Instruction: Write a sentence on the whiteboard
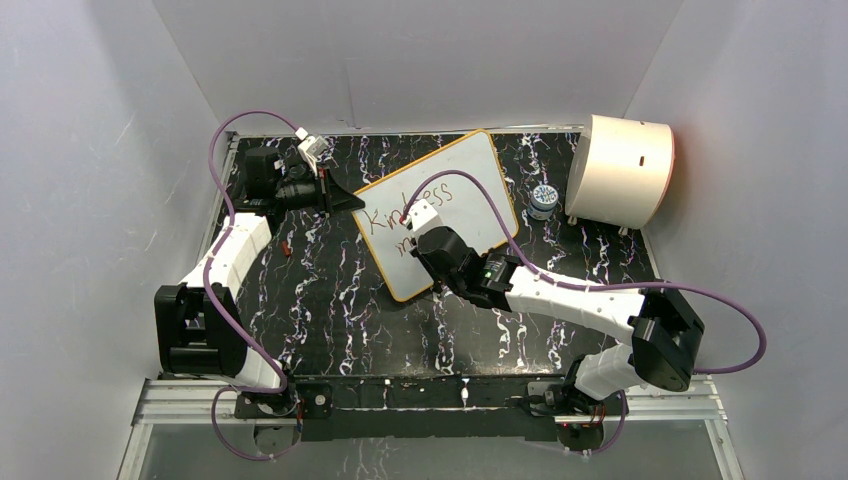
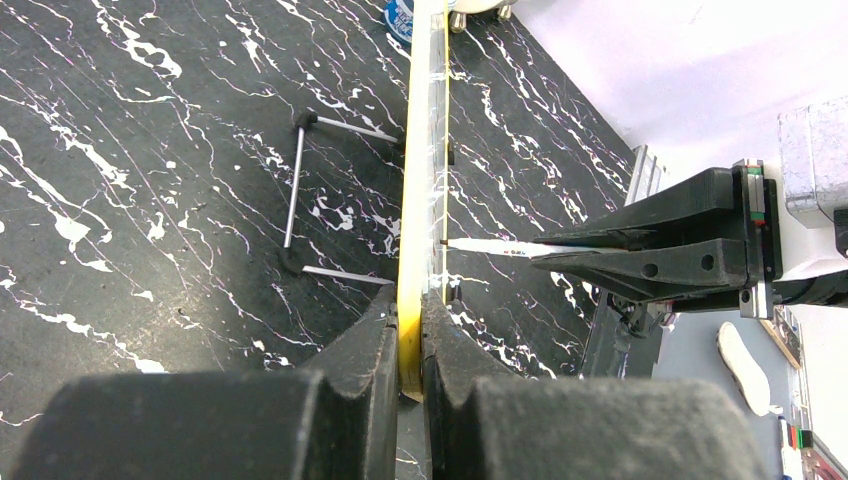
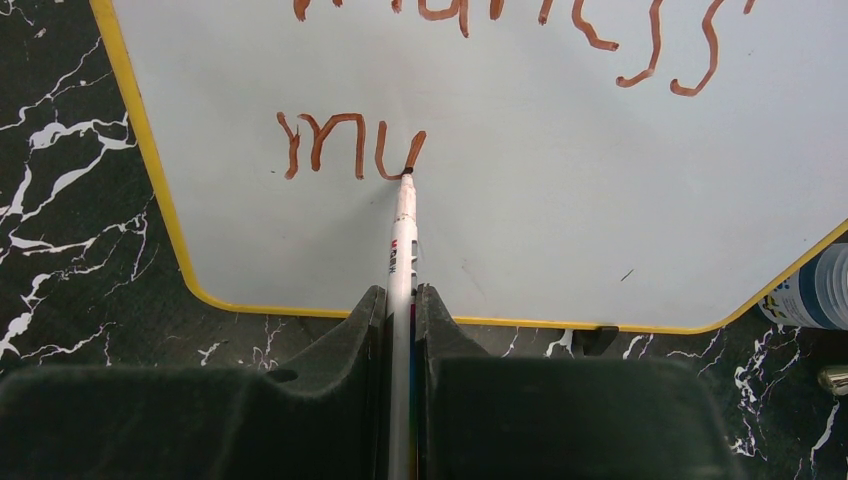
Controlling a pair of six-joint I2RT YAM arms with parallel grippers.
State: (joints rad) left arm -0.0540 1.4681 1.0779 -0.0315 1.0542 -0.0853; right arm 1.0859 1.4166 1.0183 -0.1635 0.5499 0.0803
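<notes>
Steadying the whiteboard [image 1: 480, 180] while writing the second line of the sentence [image 3: 350, 145]
Near the bench's far-left corner the left gripper [image 2: 407, 305] is clamping the board's yellow rim, probably bracing it on its wire stand [image 2: 293, 185] against the pen's push; the board is standing propped at the middle of the far edge, on the black marbled mat [image 1: 330, 300]; the right gripper [image 3: 400, 298] is pinching a white marker [image 3: 403, 235] whose tip is touching the board at the end of "mu", under "Kindness", so most of the second word is probably still to come; further right a small jar [image 1: 543, 200] is standing just beside the board and a cream drum [image 1: 620, 170] is filling the far-right corner, neither seeming to be blocking the pen's path
</notes>
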